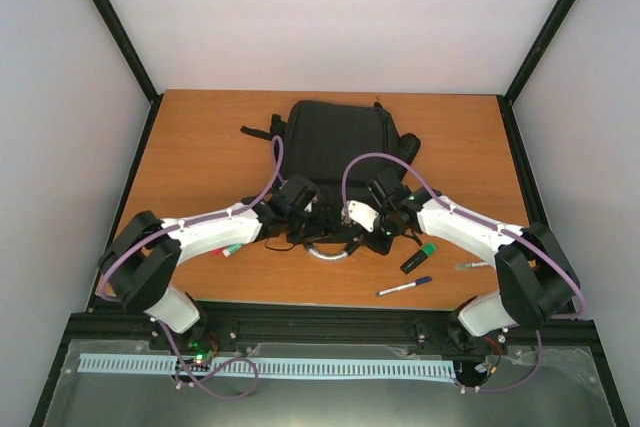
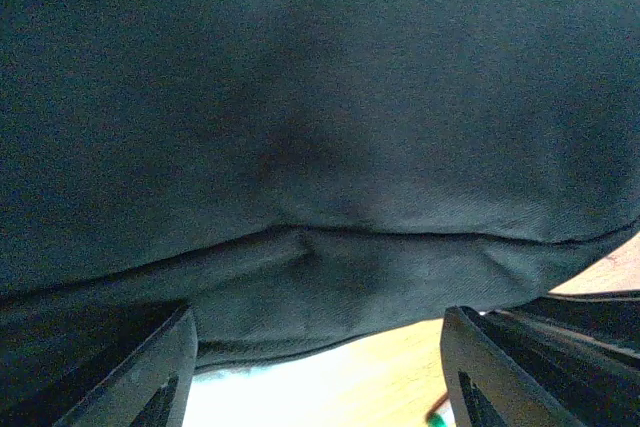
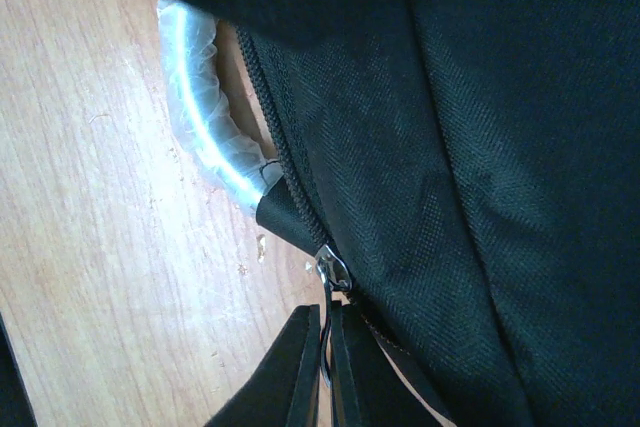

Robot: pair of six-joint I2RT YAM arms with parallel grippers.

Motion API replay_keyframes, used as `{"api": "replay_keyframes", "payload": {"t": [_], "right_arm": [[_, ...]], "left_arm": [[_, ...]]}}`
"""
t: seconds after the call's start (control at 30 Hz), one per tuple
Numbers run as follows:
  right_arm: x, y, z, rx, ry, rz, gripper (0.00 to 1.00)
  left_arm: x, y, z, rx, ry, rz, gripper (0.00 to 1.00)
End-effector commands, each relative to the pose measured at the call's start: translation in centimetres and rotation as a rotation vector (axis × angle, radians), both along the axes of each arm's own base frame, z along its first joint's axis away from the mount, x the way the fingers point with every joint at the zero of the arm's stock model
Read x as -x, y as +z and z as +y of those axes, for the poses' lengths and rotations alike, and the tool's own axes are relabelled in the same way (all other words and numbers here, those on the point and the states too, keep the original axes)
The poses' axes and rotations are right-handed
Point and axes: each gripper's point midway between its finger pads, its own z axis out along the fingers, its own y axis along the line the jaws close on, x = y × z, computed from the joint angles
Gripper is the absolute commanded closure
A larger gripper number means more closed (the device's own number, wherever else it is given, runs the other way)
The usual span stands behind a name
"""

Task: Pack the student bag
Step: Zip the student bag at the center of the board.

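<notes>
Orange-brown wood makes up the table, which has pale walls on three sides. On the right gripper the two dark fingers are pressed almost together, and they pinch the thin tab of the zip pull that hangs down between their tips. From that pull the zip runs up along the black weave of the student bag, and a curved silvery handle lies on the wood just beside it. The left gripper has its fingers wide apart. A sagging fold of black bag fabric fills the view above and between them, but I cannot tell whether it touches either finger. Seen from above, both grippers sit at the near edge of the bag, left and right of the handle. The bag itself lies flat at the middle of the table toward the far side, straps trailing to the left. Near the right arm a black marker with a green cap and a blue pen lie on the wood. A small red and green marker sits beside the left arm.
</notes>
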Motion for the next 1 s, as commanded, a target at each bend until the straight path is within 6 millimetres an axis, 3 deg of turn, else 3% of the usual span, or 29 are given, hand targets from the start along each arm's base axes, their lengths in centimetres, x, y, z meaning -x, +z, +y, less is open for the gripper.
{"api": "replay_keyframes", "payload": {"t": [0.0, 0.2, 0.33, 0.63, 0.73, 0.9, 0.93, 0.97], "right_arm": [[0.5, 0.5, 0.9, -0.044, 0.016, 0.009, 0.97], [0.4, 0.8, 1.2, -0.058, 0.017, 0.012, 0.97], [0.2, 0.8, 1.3, -0.058, 0.012, 0.008, 0.97], [0.2, 0.6, 0.9, -0.048, 0.007, -0.002, 0.97], [0.2, 0.4, 0.6, -0.038, 0.0, -0.004, 0.97], [0.3, 0.2, 0.2, -0.036, -0.007, -0.006, 0.97], [0.3, 0.2, 0.1, -0.036, -0.008, -0.005, 0.97], [0.3, 0.3, 0.1, -0.038, -0.009, -0.008, 0.97]], "left_arm": [[-0.9, 1.7, -3.6, 0.107, -0.026, -0.002, 0.31], [-1.2, 0.0, -4.5, 0.128, -0.002, 0.044, 0.32], [-1.5, -0.3, -5.5, 0.149, -0.015, 0.05, 0.39], [-1.7, 0.0, -5.9, 0.16, -0.047, 0.021, 0.82], [-1.9, 0.7, -5.1, 0.127, -0.047, -0.018, 0.98], [-1.4, 3.2, -2.7, 0.066, -0.032, -0.081, 0.99], [-1.1, 3.5, -2.0, 0.053, -0.02, -0.08, 0.93], [-0.9, 3.7, -1.4, 0.04, -0.006, -0.077, 0.76]]}}
